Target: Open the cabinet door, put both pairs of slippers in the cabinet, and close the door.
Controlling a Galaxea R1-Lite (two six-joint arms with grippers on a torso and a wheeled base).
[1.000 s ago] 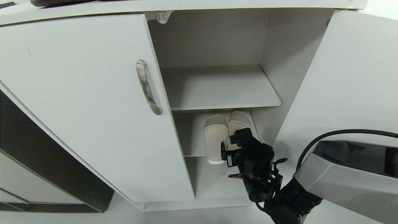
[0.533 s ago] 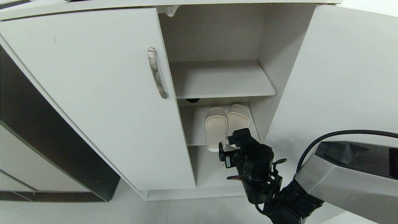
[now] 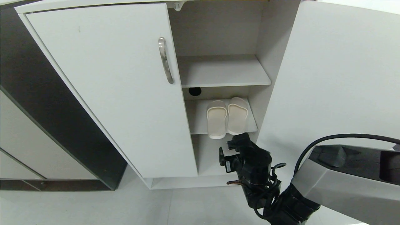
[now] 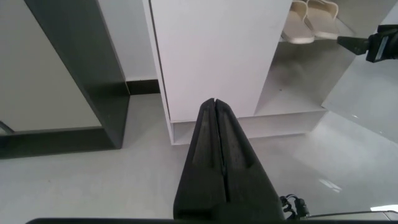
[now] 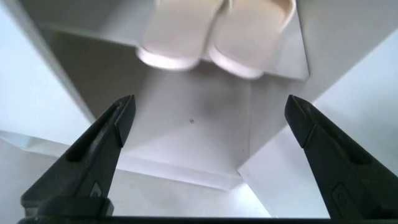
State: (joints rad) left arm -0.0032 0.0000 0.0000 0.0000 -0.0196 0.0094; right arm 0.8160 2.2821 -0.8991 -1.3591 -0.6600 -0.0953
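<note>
Inside the cabinet (image 3: 215,31), one pair of slippers (image 3: 227,117) is sitting on its middle shelf (image 3: 197,120).
We are holding our right end effector (image 3: 230,147) spread wide and empty outside the cabinet's bottom compartment (image 3: 208,157); our left end effector (image 4: 214,109) is hanging shut before the cabinet's left door (image 3: 118,87).

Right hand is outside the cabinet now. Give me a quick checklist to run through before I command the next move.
1. Right door open: ok, it stands swung wide.
2. First pair placed: ok, the slippers lie side by side on the middle shelf.
3. Right hand free: ok, open, holding nothing, in front of the cabinet below that shelf.
4. Left hand free: ok, shut on nothing, low in front of the cabinet.
5. Both pairs inside: not ok, one pair is in.
6. Heels clear of the door's path: cannot tell; both heels overhang the shelf's front edge.
</note>
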